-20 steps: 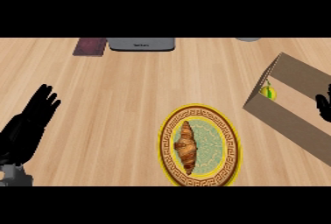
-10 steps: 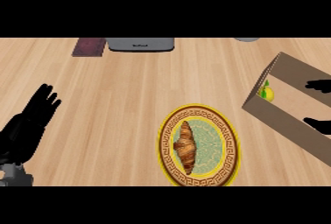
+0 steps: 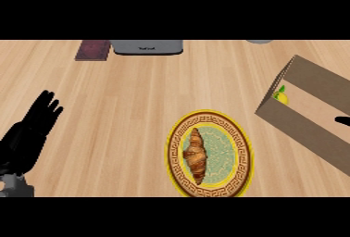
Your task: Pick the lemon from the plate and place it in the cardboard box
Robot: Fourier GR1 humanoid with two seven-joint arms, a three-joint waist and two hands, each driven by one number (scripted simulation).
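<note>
While the lemon (image 3: 281, 96) lies inside the cardboard box (image 3: 311, 118) at three o'clock, the croissant (image 3: 196, 156) sits on the plate (image 3: 240, 157), the left hand (image 3: 31, 134) rests spread at nine, and the right hand (image 3: 342, 121) shows too little to tell.

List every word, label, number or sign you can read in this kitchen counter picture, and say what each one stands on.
Grey rectangular appliance at the counter's far edge: a small dark marking on its front, too blurred to read.
Dark maroon flat rectangular object beside it: no text visible.
Brown cardboard box, holding the yellow lemon: no print visible.
Gold-rimmed patterned round plate: ornament only, no words.
</note>
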